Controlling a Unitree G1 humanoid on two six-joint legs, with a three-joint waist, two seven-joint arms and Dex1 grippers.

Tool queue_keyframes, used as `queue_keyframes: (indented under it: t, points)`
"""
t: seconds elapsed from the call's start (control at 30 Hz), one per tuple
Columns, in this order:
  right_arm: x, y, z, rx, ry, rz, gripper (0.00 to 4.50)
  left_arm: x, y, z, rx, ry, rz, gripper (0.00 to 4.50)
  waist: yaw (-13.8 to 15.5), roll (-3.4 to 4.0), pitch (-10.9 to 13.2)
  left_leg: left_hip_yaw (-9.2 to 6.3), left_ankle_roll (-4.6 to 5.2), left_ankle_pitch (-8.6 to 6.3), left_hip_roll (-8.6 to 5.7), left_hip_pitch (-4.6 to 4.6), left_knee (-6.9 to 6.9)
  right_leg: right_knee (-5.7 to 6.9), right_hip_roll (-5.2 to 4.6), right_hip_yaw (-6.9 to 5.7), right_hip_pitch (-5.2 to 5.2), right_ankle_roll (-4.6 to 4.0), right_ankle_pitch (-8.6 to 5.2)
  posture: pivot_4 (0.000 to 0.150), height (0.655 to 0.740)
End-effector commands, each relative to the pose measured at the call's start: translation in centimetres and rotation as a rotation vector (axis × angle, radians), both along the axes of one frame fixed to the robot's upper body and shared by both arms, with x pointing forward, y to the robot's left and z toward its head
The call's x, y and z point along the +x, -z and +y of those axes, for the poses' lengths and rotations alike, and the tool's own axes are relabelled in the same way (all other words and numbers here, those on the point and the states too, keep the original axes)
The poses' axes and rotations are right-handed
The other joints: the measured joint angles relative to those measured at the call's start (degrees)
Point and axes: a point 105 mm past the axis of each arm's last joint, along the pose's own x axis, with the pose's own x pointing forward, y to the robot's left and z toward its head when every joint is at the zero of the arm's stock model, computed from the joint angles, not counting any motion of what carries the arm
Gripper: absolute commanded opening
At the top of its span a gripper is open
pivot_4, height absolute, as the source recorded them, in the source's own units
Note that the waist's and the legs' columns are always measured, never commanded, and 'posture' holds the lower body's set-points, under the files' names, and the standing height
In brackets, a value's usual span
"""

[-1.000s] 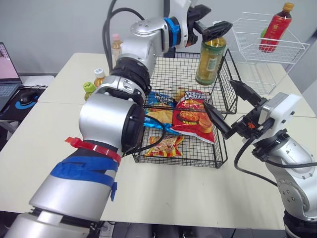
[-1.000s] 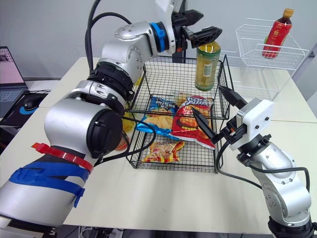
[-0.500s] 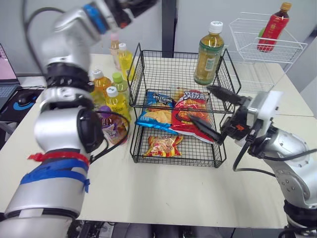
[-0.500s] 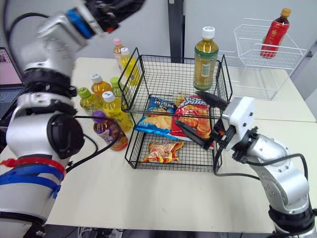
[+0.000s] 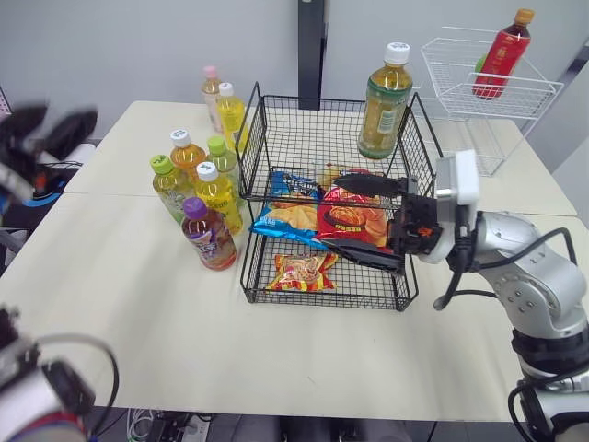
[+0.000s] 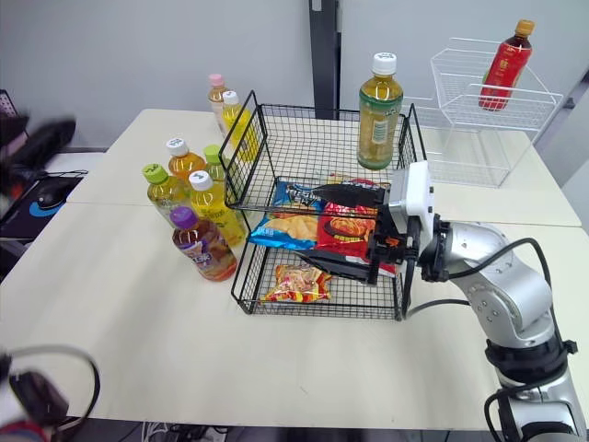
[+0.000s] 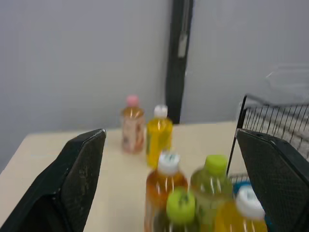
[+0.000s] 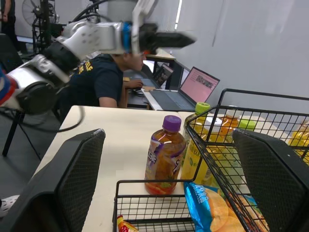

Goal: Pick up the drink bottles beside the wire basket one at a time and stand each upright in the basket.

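Right gripper: the right gripper [image 5: 327, 212] has its two black fingers spread wide with nothing between them. It hangs over the front half of the black wire basket [image 5: 322, 305], one finger above the red chip bag [image 5: 354, 219] and the other low along the basket's front.
Seen between the right fingers: in the right wrist view, the purple-capped bottle [image 8: 165, 154] stands upright outside the basket's left wall. It is well apart from both fingers.
Left gripper: the left gripper [image 7: 170, 134] has its fingers wide apart and is empty. In the head views it sits out past the table's left edge, well apart from every bottle.
Seen between the left fingers: the cluster of bottles beside the basket, none of them touched.
Bottle in the basket: the green tea bottle [image 5: 385, 99], white-capped, stands upright in the rear right corner, beyond the right gripper and apart from it.
Bottles beside the basket: seven stand upright on the table [image 5: 276, 368], just left of the basket.
- The pink-capped bottle [image 5: 213, 92] and the rear yellow bottle [image 5: 230, 110] are farthest back.
- The orange bottle [image 5: 187, 155], two green-capped bottles [image 5: 168, 184] [image 5: 221, 158] and the front yellow bottle [image 5: 216, 191] are bunched together.
- The purple-capped bottle is nearest the front.
Other basket contents: the blue chip bag [image 5: 293, 210] lies beside the red one, and a small snack packet [image 5: 299, 272] lies in front.
Farther off:
- A white wire basket [image 5: 529, 101] at the rear right holds a red bottle [image 5: 502, 51].
- The right wrist view shows a person [image 8: 104, 77] at a laptop [image 8: 186, 89].
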Motion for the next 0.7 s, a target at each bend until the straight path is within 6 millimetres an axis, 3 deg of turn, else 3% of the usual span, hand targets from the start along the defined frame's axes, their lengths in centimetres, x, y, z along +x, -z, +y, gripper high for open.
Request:
queue_keyframes:
  t: [0.03,0.1,0.17,0.33,0.47,0.7]
  points:
    - [-0.7,-1.0,0.5,0.024,-0.054,-0.022,4.5,-3.3,2.0,-1.0,0.017,-0.024,0.011,4.49,0.4,-0.03,0.0,-0.12,0.0,0.0,0.0,-0.01,0.01,-0.02,-0.01,-0.11,0.06,0.0,0.0,0.15,0.74]
    - [-0.8,-0.7,0.8,0.02,-0.071,-0.014,4.5,-5.1,5.4,-1.6,0.006,-0.049,0.088,4.49,0.8,-0.06,0.0,-0.19,-0.01,0.0,0.0,0.13,0.0,-0.07,-0.03,-0.16,0.27,-0.02,0.01,0.15,0.74]
    - [-0.7,-0.6,0.8,0.018,-0.074,-0.01,4.5,-6.3,7.0,-1.8,0.0,-0.07,0.126,4.49,1.2,-0.08,-0.1,-0.22,-0.01,-0.01,0.0,0.19,-0.01,-0.14,-0.04,-0.18,0.38,-0.02,0.0,0.15,0.74]
    - [-0.9,-0.4,0.7,0.014,-0.072,-0.002,4.5,-7.9,8.8,-2.2,-0.013,-0.111,0.16,4.49,1.7,-0.06,0.0,-0.5,-0.02,-0.01,0.0,0.22,-0.02,-0.13,-0.03,-0.4,0.46,-0.25,0.07,0.15,0.74]
    - [-1.1,-0.3,0.7,0.014,-0.066,-0.001,4.5,-6.4,7.9,-2.2,-0.002,-0.118,0.123,4.49,1.7,-0.04,0.0,-0.58,-0.13,0.11,0.0,0.21,-0.05,-0.11,-0.02,-0.46,0.43,-0.36,0.13,0.15,0.74]
    - [-0.5,-0.5,0.5,0.031,0.013,-0.034,4.5,-1.0,5.1,-1.7,0.092,-0.163,0.057,4.49,2.1,-0.03,0.0,-0.61,-0.1,0.17,0.0,0.19,-0.08,-0.1,-0.01,-0.5,0.42,-0.38,0.15,0.15,0.74]
